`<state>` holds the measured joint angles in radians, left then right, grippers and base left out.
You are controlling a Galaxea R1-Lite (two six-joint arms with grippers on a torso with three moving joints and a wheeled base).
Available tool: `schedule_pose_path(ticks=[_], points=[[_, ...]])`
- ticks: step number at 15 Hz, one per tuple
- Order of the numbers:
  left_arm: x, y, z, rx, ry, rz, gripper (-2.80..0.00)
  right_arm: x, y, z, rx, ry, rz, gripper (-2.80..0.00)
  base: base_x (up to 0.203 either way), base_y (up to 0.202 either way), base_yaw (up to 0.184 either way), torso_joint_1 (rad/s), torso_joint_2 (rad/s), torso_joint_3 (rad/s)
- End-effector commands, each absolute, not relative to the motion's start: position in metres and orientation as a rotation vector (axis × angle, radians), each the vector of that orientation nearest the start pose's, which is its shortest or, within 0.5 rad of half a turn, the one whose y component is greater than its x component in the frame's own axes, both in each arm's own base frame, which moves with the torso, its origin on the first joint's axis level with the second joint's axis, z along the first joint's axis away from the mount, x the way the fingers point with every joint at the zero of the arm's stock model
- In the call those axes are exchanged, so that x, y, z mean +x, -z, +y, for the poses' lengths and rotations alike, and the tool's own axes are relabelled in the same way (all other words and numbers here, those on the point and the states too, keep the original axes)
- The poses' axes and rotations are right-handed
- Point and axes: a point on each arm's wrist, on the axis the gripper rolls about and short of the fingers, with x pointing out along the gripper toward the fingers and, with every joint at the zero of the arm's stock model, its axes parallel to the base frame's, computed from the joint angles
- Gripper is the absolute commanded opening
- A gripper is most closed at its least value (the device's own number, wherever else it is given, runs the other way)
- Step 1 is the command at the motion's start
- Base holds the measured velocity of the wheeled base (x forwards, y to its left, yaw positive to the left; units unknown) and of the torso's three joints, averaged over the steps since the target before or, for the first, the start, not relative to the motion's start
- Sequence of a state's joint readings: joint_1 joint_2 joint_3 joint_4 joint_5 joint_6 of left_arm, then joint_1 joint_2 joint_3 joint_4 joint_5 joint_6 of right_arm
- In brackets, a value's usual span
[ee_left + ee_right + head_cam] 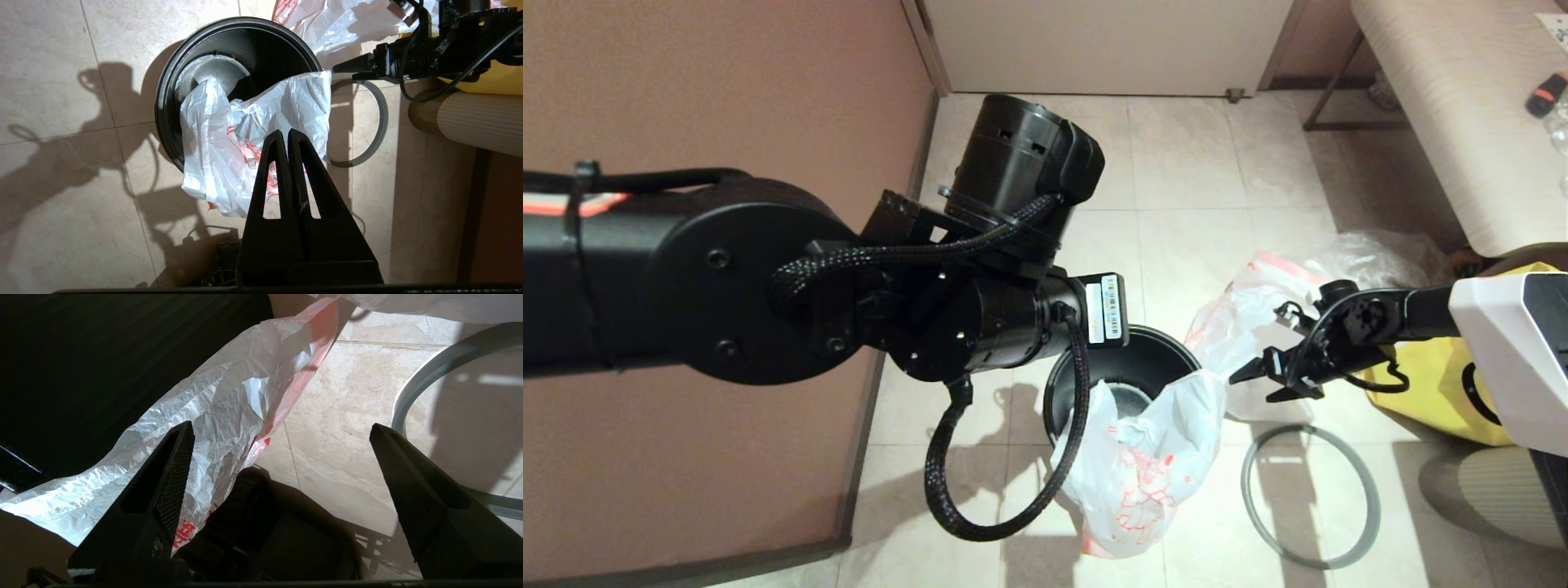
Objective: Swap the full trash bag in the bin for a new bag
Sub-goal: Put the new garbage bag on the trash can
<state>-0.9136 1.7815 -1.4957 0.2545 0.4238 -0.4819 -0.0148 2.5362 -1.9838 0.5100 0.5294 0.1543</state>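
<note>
Nearest in the head view, the left arm crosses from 9 o'clock toward the centre, its wrist carrying a white barcode sticker (1104,309) whose print is too small to read. The left tool (287,134) hangs above the bin with its two fingers pressed together; the wrist view shows nothing between them.

Below it, the new bag (1139,465), translucent white with a red line drawing and red lettering too crumpled to read, drapes over the bin's near rim at 6 o'clock, part inside and part hanging down outside to the floor. The bin (1131,359) is a round black bucket standing on beige floor tiles (1192,163).

At 4 o'clock from the bin, the loose grey ring rim (1311,494) lies flat on the tiles, apart from the bin.

At 3 o'clock, the right tool (1278,377) reaches in beside the bin's rim, fingers spread wide and holding nothing; the new bag's orange-red hem lies just beside one finger.

Behind it, the full trash bag (1258,318) sits on the floor with a yellow fabric tote (1429,380) alongside. Farthest, at 1 o'clock, a pale worktop (1437,98).
</note>
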Motion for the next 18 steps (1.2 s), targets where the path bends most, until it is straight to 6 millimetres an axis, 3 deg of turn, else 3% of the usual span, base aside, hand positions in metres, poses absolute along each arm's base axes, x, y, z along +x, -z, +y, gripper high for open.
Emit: schedule_pose_path(ticks=[1,9,14,18], points=[[0.214,-0.264,-0.262,-0.126,0.355,0.528,-2.8,0.484,-0.054,0.007,0.425,-0.391,1.077,0.0,0.0,0.0,0.0,0.0,0.0,0.0],[0.207,-0.28,-0.252,-0.156,0.361,0.49,-2.8,0.488,-0.053,0.011,0.4,-0.388,1.042,0.0,0.0,0.0,0.0,0.0,0.0,0.0],[0.209,-0.286,-0.247,-0.166,0.369,0.439,-2.8,0.494,-0.045,0.025,0.362,-0.39,1.011,0.0,0.0,0.0,0.0,0.0,0.0,0.0],[0.203,-0.293,-0.238,-0.181,0.372,0.42,-2.8,0.479,-0.05,0.027,0.272,-0.389,1.121,0.0,0.0,0.0,0.0,0.0,0.0,0.0]])
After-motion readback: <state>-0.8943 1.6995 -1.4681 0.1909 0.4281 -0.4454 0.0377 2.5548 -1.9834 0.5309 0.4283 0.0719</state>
